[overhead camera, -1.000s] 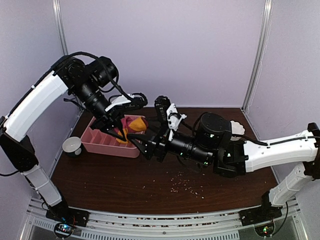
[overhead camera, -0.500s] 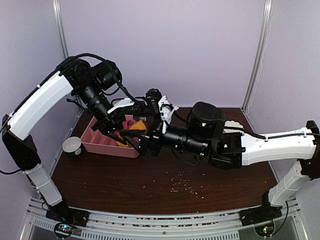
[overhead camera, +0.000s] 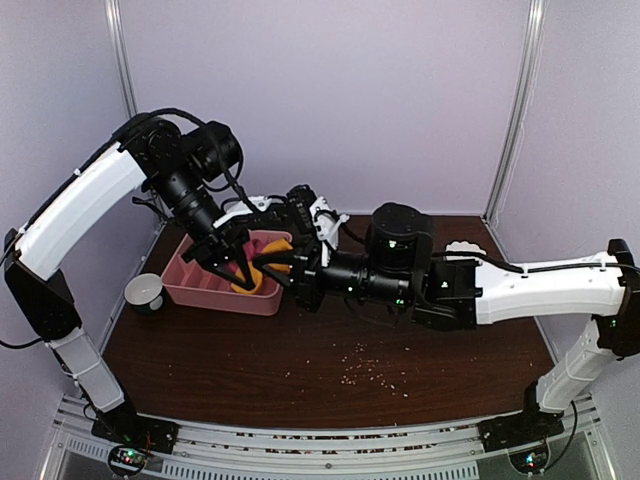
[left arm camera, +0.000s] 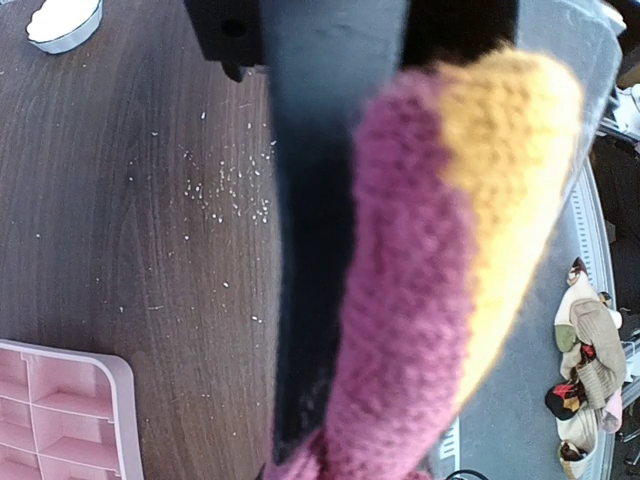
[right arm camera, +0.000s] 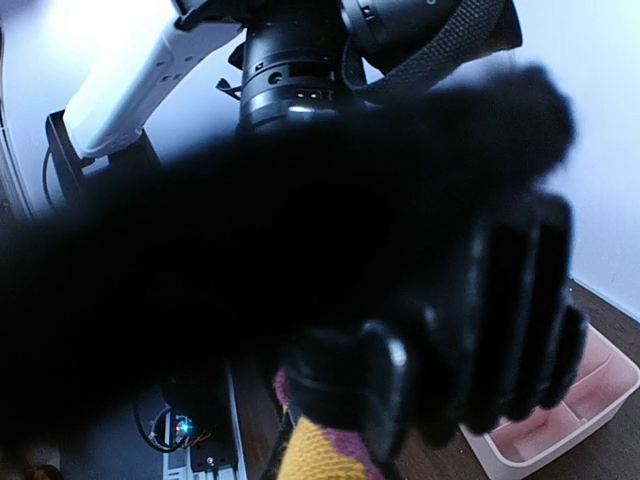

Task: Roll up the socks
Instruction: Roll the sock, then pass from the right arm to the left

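Top external view: two arms are seen meeting over the far left part of the desk (overhead camera: 300, 350). The left arm (overhead camera: 85, 200) is bent down over one pink tray (overhead camera: 215, 297), and the right arm (overhead camera: 540, 290) is stretched across from the right. The socks (overhead camera: 258, 278) are held up between the two arms, above the tray's right end and off the desk. Only one striped bundle is counted, with orange and purple bands. Whether it is made of one sock or two cannot be told.

In the left wrist view the left fingers (left arm camera: 310, 250) are seen nearly closed, and the purple and yellow-orange cloth is pressed against the black finger. In the right wrist view the right fingers (right arm camera: 500, 330) are closed tight. The striped cloth is seen coming out just beneath them, so the bundle is gripped from both sides.

One mug (overhead camera: 145, 292) is stood on the desk just left of the tray. One white dish (overhead camera: 463, 247) is set near the far right edge, well apart from the tray. One scatter of pale crumbs (overhead camera: 372, 366) is spread on the bare wood nearer the arm bases. The tray is divided into several compartments, but their number cannot be counted.
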`<action>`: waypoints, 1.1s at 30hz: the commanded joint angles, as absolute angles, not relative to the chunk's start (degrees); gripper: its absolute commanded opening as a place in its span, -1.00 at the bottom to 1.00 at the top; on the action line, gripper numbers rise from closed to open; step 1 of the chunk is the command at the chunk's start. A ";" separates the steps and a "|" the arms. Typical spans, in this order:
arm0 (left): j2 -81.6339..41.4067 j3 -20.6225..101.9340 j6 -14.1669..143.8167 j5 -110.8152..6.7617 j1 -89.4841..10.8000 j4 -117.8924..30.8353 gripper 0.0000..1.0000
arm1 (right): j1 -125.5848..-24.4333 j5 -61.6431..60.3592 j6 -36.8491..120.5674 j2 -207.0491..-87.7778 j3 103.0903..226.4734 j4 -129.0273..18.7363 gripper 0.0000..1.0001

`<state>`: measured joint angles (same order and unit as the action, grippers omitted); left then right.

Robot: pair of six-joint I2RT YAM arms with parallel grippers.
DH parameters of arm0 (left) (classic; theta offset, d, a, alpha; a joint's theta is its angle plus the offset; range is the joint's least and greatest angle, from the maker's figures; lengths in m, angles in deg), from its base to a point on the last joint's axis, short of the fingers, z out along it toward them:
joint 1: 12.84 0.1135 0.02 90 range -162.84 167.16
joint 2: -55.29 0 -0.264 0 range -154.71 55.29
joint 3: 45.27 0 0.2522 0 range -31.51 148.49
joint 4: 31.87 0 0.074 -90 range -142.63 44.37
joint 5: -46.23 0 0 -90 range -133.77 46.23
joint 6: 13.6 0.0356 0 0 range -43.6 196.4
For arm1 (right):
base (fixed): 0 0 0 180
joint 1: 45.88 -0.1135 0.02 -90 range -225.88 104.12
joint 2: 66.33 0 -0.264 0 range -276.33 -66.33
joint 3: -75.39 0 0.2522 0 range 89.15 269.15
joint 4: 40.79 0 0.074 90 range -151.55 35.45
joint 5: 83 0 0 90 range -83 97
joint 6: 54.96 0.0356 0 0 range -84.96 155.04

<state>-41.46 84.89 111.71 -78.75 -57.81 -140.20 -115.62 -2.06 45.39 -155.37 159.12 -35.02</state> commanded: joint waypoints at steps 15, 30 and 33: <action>-35.54 94.47 97.80 -92.28 -48.70 -125.87 0.96 | -114.24 7.96 54.23 -153.90 144.93 14.57 -1.00; -31.43 85.72 71.30 -103.43 -45.70 -101.91 0.96 | -114.14 7.78 59.83 -165.41 155.16 29.74 -1.00; -31.74 83.06 66.91 -104.96 -45.54 -98.61 0.96 | -114.24 6.86 61.14 -166.68 156.29 29.90 -1.00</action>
<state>-31.23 86.00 74.21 -100.69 -46.14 -105.79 -114.31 8.28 58.99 -165.14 153.83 27.40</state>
